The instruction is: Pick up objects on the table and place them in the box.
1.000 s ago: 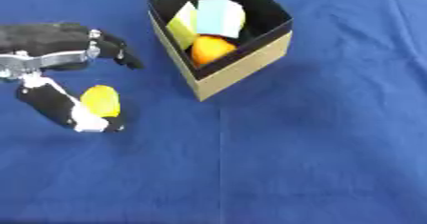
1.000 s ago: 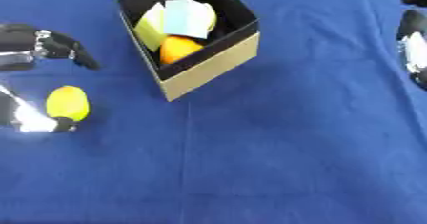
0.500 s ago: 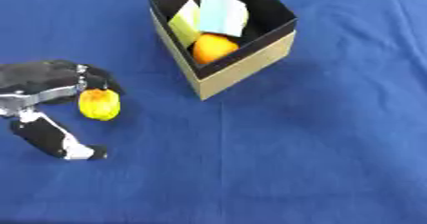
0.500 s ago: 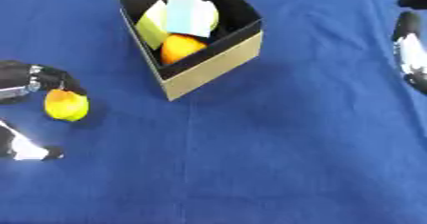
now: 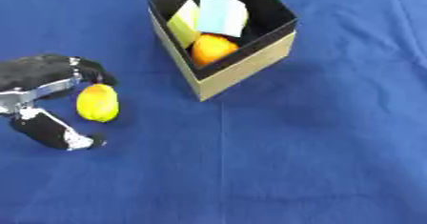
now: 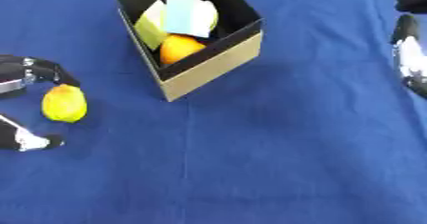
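Four things already lie in the box, and the last, a lemon, sits on the bench between the left hand's wide, unclosed fingers.

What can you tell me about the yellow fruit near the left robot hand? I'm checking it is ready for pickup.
The yellow fruit is a small oval, lemon-like piece with a smooth, slightly glossy skin, lying on the blue cloth left of the box, outside it. It sits in the gap between the curled fingers of the left robot hand above and the thumb below. Whether the fingers touch its top cannot be told; the thumb is apart from it.
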You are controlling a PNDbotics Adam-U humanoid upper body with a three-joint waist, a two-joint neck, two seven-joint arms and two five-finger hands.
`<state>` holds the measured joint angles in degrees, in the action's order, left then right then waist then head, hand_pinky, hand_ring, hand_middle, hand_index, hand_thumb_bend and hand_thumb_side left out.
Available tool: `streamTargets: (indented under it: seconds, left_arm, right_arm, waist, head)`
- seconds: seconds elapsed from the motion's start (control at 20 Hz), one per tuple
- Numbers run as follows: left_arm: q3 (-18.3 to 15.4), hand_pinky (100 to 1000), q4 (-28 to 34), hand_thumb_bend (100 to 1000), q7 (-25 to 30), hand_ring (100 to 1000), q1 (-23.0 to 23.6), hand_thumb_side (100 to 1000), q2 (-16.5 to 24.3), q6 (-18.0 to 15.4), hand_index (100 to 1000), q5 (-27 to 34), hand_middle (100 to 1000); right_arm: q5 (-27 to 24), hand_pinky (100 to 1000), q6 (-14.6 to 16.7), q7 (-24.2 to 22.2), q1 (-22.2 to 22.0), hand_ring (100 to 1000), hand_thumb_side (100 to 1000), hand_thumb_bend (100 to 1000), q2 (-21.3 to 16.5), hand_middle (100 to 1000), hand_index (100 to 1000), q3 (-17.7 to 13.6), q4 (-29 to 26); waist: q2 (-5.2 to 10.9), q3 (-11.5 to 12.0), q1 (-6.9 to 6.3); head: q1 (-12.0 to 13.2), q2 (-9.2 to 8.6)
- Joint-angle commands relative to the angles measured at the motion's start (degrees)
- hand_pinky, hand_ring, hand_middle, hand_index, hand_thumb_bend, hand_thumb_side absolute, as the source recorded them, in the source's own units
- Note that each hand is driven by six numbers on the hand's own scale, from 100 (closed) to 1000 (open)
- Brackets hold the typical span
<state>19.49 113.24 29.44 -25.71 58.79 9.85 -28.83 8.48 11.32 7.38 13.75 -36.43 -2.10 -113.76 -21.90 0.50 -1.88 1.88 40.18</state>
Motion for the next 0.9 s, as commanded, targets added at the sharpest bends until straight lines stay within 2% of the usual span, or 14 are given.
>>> streamTargets:
  seconds: [0.05, 0.45, 0.9]
  left_arm:
    - [-1.1, 850, -1.6, 516, 0.0, 810, -1.3, 303, 0.5, 0.3, 887, -1.4, 788]
    - [-0.3, 852, -10.4, 507, 1.8, 814, -4.4, 294, -2.0, -1.0, 889, -4.4, 799]
    - [1.4, 823, -17.8, 463, 1.4, 783, -7.4, 301, -5.0, -3.0, 877, -3.1, 760]
  right_arm:
    - [0.4, 767, 0.0, 0.3, 0.4, 714, 412, 100, -0.7, 669, 735, -0.5, -0.8]
    - [0.4, 767, 0.0, 0.4, 0.6, 714, 416, 100, -0.5, 673, 735, -0.5, -0.8]
    - [0.2, 767, -0.1, 0.7, 0.7, 714, 418, 100, 0.3, 670, 734, -0.5, -0.8]
  waist:
    - [0.94, 0.0, 0.10]
    - [0.61, -0.2, 0.10]
    - [0.06, -0.5, 0.15]
  head:
    - [-0.1, -0.84]
    - [-0.1, -1.23]
    - [0.2, -1.98]
